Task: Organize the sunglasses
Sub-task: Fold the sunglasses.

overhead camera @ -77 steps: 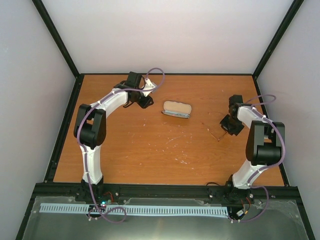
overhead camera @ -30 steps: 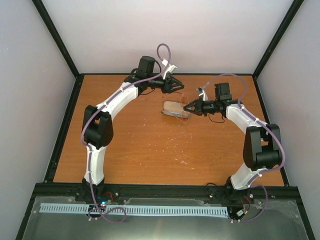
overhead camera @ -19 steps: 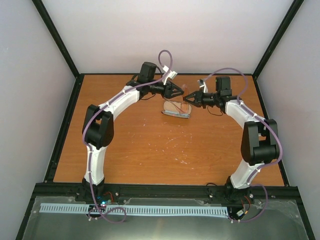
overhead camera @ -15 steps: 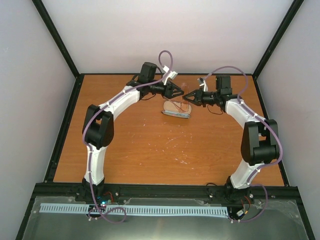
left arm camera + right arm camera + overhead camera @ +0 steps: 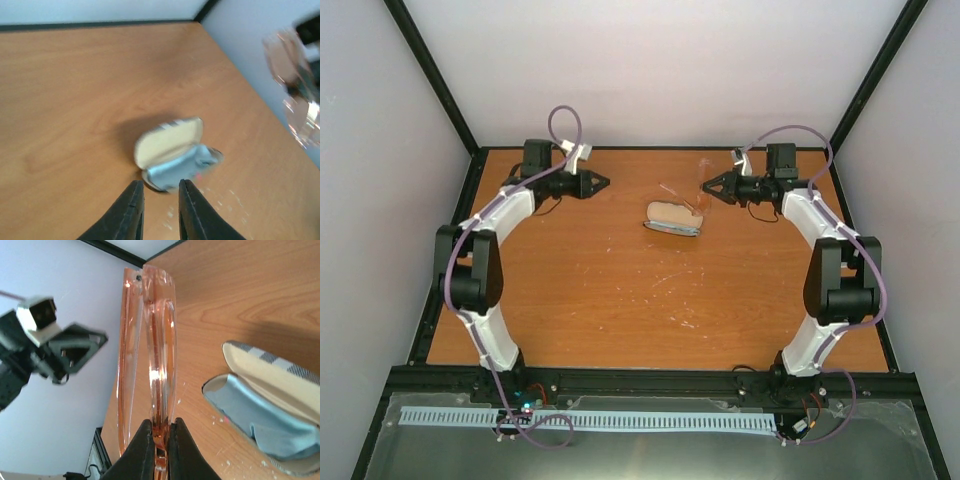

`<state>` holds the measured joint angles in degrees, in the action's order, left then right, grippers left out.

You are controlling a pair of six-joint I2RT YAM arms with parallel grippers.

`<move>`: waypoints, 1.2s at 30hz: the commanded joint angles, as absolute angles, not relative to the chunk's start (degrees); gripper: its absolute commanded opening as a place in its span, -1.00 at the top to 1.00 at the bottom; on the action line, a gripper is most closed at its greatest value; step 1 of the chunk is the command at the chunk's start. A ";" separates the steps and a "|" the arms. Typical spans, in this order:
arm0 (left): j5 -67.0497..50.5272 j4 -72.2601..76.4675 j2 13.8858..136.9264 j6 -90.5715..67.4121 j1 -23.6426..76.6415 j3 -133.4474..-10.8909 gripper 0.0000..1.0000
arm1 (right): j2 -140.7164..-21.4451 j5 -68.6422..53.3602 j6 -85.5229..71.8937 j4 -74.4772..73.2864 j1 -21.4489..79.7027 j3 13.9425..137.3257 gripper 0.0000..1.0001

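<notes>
The sunglasses (image 5: 150, 340), thin, see-through and pinkish, hang in the air above the table. My right gripper (image 5: 160, 427) is shut on their frame, with an arm sticking out to the left. In the top view this gripper (image 5: 708, 186) is just beyond and right of the open brown case (image 5: 674, 217). A pale blue cloth (image 5: 260, 425) lies inside the case. My left gripper (image 5: 600, 183) is off to the left, apart from both. Its fingers (image 5: 134, 210) stand a little apart with nothing between them. They point at the case (image 5: 170, 150).
The orange table (image 5: 620, 290) is ringed by a black frame, with pale walls close behind and at both sides. Small white scuffs mark the wood near the middle. The right arm's cable loops above its wrist.
Both grippers met at the sunglasses above the case. The left arm has since swung back to the left with its jaws narrower. The right gripper keeps the sunglasses and has drifted slightly right.
</notes>
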<state>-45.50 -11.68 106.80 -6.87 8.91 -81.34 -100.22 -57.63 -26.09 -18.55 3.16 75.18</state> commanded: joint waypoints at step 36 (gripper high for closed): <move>-47.82 -3.45 113.94 -5.75 27.69 -88.15 0.24 | -101.27 -64.37 -29.28 -13.98 12.99 75.02 0.94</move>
<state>-50.37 -4.60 110.72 -5.45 27.42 -85.21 -104.29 -59.99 -29.85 -13.67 11.90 75.81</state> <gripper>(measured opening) 0.316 0.034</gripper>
